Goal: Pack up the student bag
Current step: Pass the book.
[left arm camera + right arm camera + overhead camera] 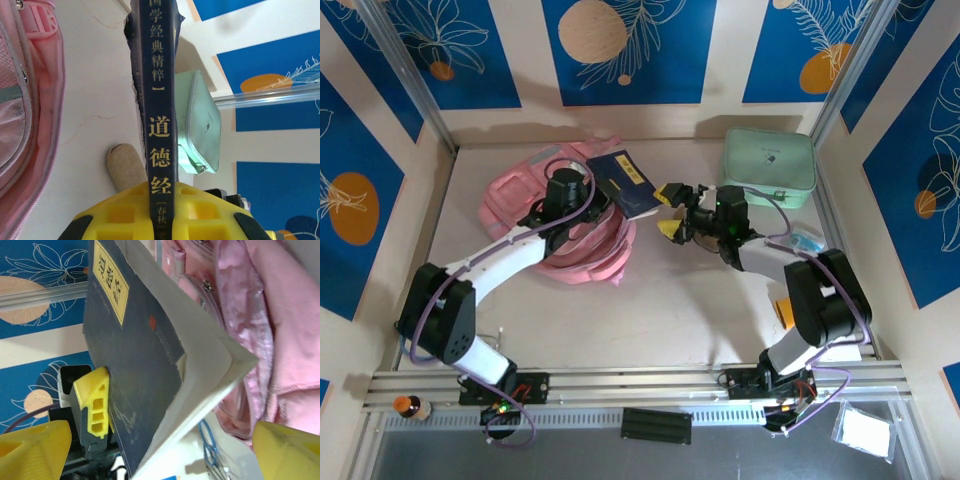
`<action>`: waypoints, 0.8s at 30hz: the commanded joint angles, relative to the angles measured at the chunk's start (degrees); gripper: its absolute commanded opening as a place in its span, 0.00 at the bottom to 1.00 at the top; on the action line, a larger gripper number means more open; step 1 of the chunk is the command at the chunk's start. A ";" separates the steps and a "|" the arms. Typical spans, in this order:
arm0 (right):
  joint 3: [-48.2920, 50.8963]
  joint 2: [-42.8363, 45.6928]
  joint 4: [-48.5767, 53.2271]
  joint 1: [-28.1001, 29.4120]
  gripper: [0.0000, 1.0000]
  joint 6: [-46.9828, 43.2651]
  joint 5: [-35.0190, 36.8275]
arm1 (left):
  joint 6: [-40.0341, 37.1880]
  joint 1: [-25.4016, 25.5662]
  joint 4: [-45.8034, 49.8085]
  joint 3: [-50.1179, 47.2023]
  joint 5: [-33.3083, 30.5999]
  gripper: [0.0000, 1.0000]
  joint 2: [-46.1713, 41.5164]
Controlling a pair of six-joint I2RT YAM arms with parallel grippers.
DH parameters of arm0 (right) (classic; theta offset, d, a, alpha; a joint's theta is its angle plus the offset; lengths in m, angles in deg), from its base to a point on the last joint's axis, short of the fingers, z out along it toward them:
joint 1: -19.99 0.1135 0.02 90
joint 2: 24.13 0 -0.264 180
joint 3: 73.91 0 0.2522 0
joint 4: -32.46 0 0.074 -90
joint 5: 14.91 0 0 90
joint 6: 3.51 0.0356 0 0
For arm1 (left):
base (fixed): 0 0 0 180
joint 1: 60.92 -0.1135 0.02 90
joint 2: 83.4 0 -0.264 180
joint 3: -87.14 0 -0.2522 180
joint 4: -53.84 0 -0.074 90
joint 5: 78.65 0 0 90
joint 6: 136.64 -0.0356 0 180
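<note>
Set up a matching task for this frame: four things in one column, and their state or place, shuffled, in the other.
1. dark blue book
2. student bag
3. mint green case
4. right gripper

A. open, fingers spread beside the book
B. pink, lying left of centre
C. clamped in the left gripper
D. at the back right

Pairs: 1-C, 2-B, 3-D, 4-A

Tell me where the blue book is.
Top view, near centre: the book is held by the left gripper at the right edge of the pink backpack, left of the open right gripper.
</note>
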 commanded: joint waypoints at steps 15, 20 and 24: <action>-6.91 -8.79 -10.22 4.56 0.71 10.21 4.63 | 10.98 -0.05 -12.49 -2.08 -4.16 0.00 0.00; -6.58 -9.27 -11.35 4.38 0.53 10.53 5.88 | 13.73 -0.06 -15.40 -4.22 -4.37 0.00 1.09; -6.41 -9.26 -11.62 4.01 0.37 9.71 5.94 | 14.34 -0.06 -15.59 -4.72 -3.86 0.00 1.47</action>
